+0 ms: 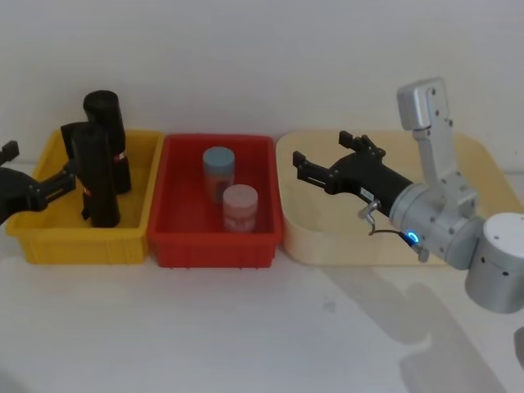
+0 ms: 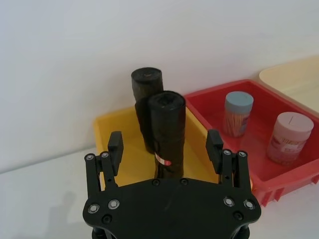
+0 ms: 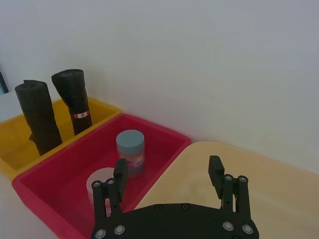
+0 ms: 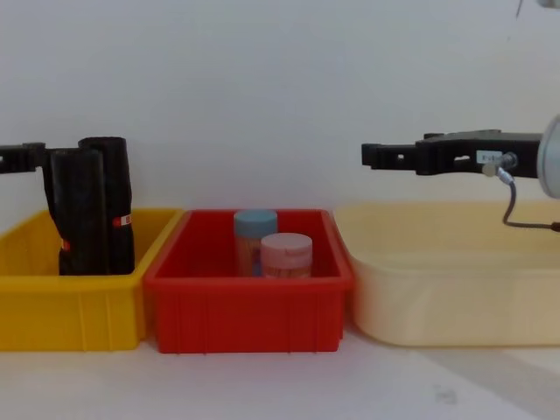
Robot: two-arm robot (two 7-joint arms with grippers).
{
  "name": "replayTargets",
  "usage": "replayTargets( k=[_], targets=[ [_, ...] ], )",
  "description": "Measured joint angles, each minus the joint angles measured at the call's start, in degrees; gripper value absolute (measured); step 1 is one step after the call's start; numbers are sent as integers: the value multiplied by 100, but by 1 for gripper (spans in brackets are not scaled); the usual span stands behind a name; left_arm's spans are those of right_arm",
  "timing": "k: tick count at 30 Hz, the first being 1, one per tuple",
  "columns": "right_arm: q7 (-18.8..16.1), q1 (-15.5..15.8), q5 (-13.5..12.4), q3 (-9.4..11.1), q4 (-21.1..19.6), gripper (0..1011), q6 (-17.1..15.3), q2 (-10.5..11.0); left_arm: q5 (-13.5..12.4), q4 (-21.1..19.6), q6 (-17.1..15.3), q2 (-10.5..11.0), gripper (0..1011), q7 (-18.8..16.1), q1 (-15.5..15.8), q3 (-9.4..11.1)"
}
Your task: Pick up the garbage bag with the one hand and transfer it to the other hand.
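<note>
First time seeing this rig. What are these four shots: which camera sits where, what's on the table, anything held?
This is a two-armed robot; each arm ends in a black pincer. The head view looks down from above, the chest view looks across the table from the side, and each wrist view looks out over that arm's pincer. On the table stand a yellow bin with two upright black rolls, the garbage bag and a second roll behind it, a red bin with a blue-lidded jar and a pink-lidded jar, and a cream tray. The left pincer is open and lined up with the garbage bag, not gripping it. The right pincer is open above the cream tray. Nothing is held.
</note>
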State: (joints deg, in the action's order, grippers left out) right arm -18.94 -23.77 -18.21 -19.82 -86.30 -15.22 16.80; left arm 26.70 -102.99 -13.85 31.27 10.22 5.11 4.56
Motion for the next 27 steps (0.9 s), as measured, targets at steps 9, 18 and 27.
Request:
replayTargets(
  k=[9, 18, 27],
  targets=[
    [-19, -207, -36, -58, 429, 1000, 86, -94, 50, 509, 147, -107, 1001, 281, 234, 90],
    [-65, -341, -64, -80, 769, 1001, 244, -118, -11, 1018, 223, -276, 1001, 434, 596, 249],
    [-103, -449, -76, -88, 1041, 1001, 417, -125, -167, 1380, 265, -419, 1001, 444, 913, 371]
  ],
)
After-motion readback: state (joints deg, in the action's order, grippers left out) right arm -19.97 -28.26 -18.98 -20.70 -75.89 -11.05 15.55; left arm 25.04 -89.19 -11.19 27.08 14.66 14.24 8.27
